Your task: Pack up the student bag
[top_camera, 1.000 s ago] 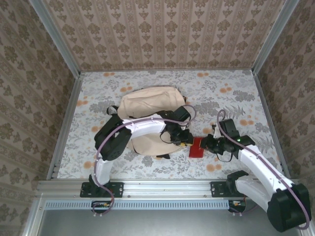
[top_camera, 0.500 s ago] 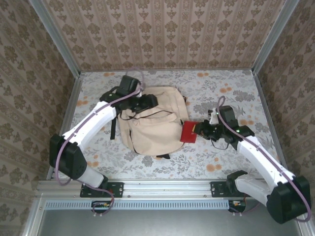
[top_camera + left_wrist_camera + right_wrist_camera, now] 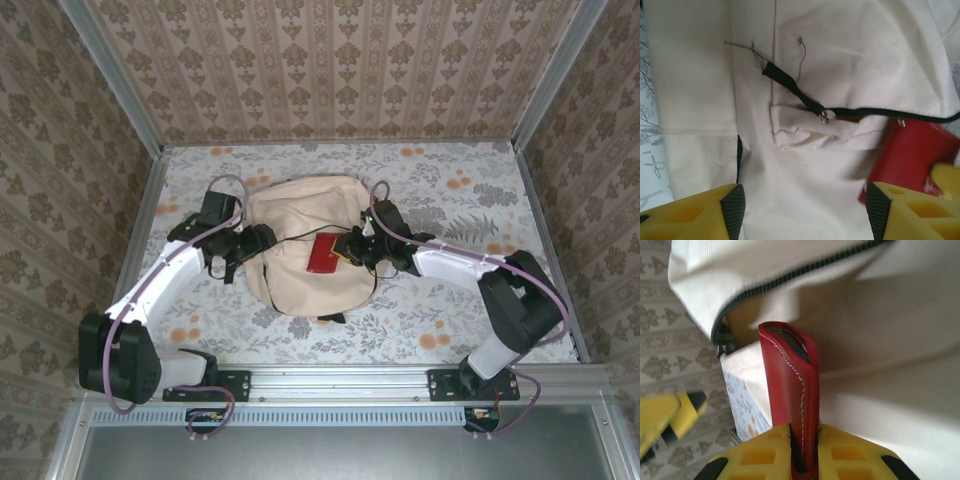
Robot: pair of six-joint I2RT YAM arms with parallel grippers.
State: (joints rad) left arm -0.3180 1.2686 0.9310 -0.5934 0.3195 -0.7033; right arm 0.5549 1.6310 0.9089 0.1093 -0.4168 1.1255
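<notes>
Atop student bag (image 3: 300,285), by zipper (image 3: 890,112) edge: right tool (image 3: 345,251) clamps red case (image 3: 322,253).

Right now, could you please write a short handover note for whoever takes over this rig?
Left gripper: open, over the bag by its zip pull, holding nothing.
Right gripper: shut on the red case, the case's tip at the bag's open zip.
Done: the case is at the opening, not yet inside.
Left: push the case in, release, then probably close the zip.
</notes>
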